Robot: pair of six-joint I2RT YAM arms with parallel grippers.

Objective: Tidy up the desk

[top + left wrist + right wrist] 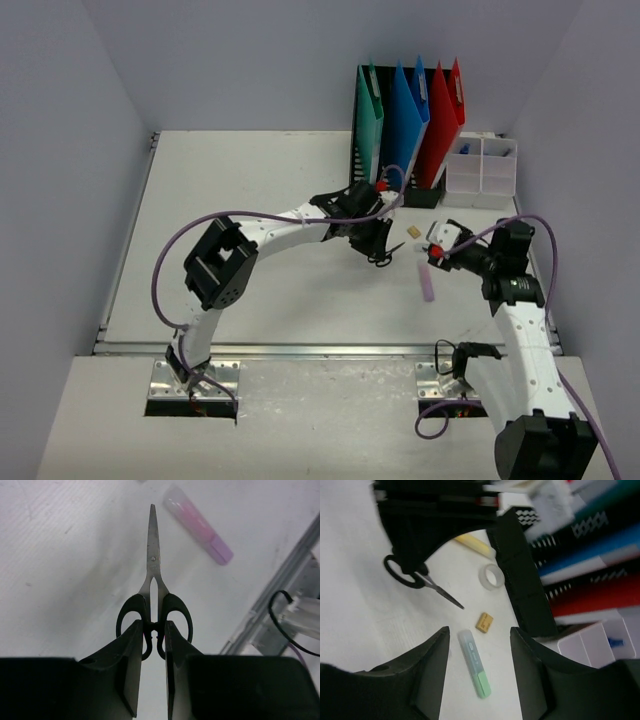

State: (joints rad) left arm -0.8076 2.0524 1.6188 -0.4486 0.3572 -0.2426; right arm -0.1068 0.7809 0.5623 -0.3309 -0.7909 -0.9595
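Counter [250, 180] lies beneath the left gripper [154, 628], clenched on black scissors [154, 565], and the right gripper [480, 635], released above a green highlighter [474, 664].

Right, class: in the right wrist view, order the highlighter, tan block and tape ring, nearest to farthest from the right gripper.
1. highlighter, between the fingers of the right gripper.
2. tan block, just beyond the highlighter.
3. tape ring, farthest, behind the block.
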